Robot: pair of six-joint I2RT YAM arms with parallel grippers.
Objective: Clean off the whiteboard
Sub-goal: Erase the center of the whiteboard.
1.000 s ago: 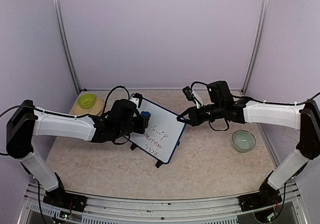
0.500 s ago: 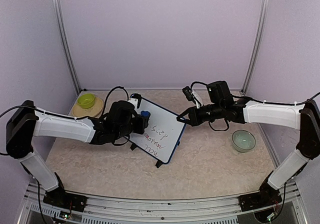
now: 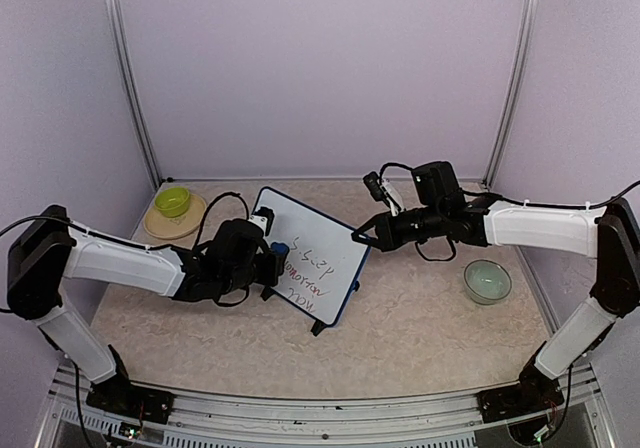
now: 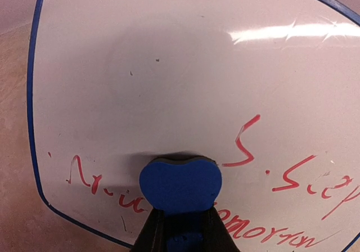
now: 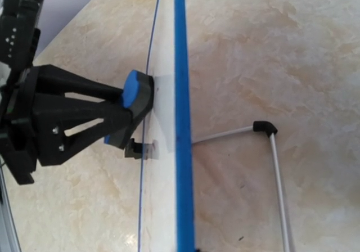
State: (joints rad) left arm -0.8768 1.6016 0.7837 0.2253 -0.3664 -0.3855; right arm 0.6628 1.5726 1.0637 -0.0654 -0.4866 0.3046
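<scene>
One change, left gripper (image 4: 181, 228) slid eraser (image 4: 180, 184) down whiteboard (image 4: 169, 66)

The marbled beige table (image 3: 420, 318) carries the propped whiteboard (image 3: 325, 240), a tan plate (image 3: 158, 225) and a pale bowl (image 3: 487, 281).

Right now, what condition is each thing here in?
whiteboard: propped up tilted, upper part blank, red writing below
eraser: pressed against whiteboard
left gripper: shut on eraser
right gripper: shut on whiteboard's edge
green bowl: upright on plate
pale bowl: upright, empty
</scene>
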